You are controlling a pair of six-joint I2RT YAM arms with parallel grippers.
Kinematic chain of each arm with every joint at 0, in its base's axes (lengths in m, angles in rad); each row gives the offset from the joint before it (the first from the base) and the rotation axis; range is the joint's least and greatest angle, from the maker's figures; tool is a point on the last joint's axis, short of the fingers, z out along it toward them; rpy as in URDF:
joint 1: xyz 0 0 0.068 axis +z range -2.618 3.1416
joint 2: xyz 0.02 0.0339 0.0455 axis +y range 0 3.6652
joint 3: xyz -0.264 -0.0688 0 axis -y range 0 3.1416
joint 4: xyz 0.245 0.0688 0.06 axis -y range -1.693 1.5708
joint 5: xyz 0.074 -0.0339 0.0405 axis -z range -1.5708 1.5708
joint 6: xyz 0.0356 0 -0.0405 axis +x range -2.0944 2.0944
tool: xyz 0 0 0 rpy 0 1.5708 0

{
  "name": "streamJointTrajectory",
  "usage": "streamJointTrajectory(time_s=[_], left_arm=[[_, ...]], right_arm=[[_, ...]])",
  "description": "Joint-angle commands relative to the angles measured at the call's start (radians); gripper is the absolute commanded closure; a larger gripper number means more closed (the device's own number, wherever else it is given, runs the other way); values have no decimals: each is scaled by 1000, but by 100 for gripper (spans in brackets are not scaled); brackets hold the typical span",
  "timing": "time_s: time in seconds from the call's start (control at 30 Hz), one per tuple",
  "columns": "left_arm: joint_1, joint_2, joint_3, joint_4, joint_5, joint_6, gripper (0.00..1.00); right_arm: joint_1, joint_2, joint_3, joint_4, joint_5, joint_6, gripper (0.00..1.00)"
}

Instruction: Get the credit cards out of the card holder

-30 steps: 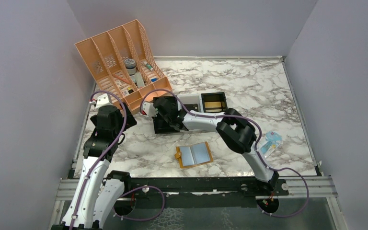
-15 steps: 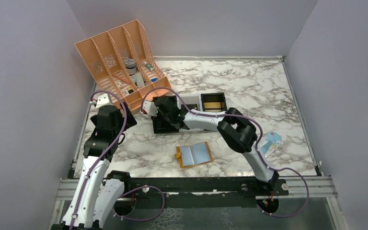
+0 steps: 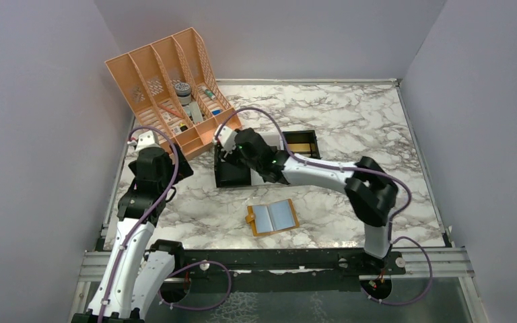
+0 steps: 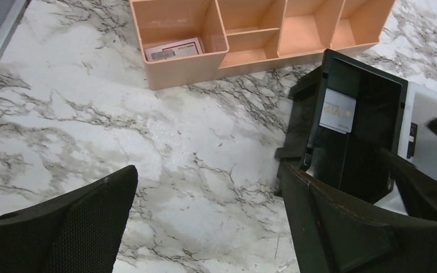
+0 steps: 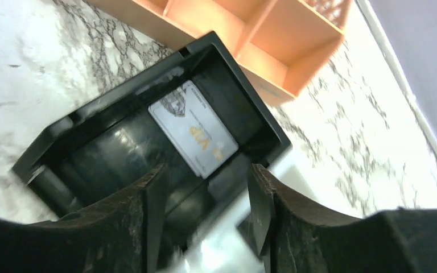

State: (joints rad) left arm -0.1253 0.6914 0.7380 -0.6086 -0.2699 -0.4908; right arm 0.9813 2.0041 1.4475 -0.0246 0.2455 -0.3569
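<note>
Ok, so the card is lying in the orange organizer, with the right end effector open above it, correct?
Not quite. The card lies in the black bin, not in the orange organizer next to it. The right wrist view shows this plainly. The rest holds: the right end effector is open above it.
</note>
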Motion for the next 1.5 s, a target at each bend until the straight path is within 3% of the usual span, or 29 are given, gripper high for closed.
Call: streamJointTrajectory(time_s=[0.0,0.17,0.33,0.47,0.63,0.8,0.97,1.07,1.47], left_arm=[[6,21,-23,54,132,42,1],[6,68,-36,96,285,69,1],[6,86,-50,129,412,79,1],[6,73,-88,173,476,0,1],[-2,46,-223,302,648,-187,8],[-101,-44,-312,338,592,-275,9],[-362,-46,-402,377,347,-375,12],[-433,-45,-429,384,246,-416,14],[-557,60,-554,662,320,-441,17]], right_arm=[[-10,-243,-205,100,86,275,42],[-13,-463,-431,-5,173,575,34],[-14,-680,-656,-88,112,848,31],[-14,-829,-828,23,-53,887,20],[-14,-933,-893,-27,-103,952,20],[-13,-1004,-949,-65,-126,921,21],[-14,-1048,-997,-69,-154,914,23],[-13,-1063,-1007,-69,-159,918,24],[-13,-946,-966,-77,-167,1037,31]])
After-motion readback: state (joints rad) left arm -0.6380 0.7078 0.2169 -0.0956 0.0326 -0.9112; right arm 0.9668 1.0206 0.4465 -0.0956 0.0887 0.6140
